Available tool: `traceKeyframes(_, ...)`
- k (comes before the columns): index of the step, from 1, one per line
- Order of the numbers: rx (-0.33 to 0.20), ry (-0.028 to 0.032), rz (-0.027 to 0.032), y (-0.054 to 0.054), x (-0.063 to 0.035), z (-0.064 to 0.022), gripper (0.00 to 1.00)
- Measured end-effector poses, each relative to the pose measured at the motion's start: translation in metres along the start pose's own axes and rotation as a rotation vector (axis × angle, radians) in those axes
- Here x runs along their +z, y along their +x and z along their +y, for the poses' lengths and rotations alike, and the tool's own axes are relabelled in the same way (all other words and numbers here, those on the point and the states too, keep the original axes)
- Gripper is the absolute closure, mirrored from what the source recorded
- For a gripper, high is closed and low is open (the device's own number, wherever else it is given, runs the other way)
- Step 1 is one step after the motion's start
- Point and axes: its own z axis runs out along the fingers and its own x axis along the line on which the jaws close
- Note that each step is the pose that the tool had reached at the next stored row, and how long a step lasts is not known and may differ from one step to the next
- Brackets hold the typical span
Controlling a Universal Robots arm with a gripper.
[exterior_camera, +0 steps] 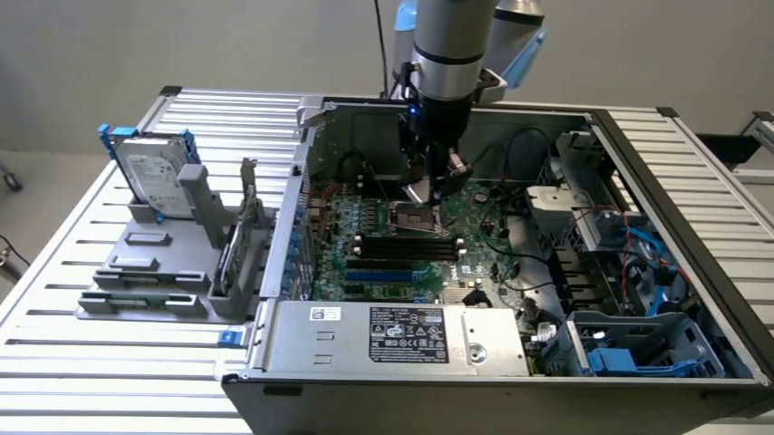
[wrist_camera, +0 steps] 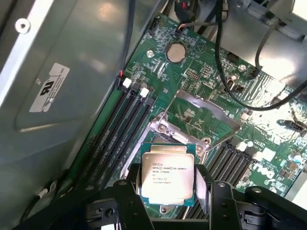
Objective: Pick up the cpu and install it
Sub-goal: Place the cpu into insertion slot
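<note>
- While clamped in the jaws of the gripper (wrist_camera: 170,191), the cpu (wrist_camera: 167,173) is held over the open socket (wrist_camera: 201,120).
- By the exterior view a hard drive (exterior_camera: 155,172) is shown upper left; by the wrist view, the cpu's lettering.

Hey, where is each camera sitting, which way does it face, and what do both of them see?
Exterior view: off the arm, above the open computer case, looking down into it; shows the arm and gripper.
Wrist view: on the wrist, looking along the gripper at the motherboard; shows its fingers shut on the cpu.
Shared: the cpu, the socket beneath it, the motherboard.
</note>
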Motion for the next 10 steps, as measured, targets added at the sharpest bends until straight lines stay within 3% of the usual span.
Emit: traceKeyframes(10, 0.153, -0.0031, -0.0034, -0.0002, 0.0045, -0.0001, 0.45)
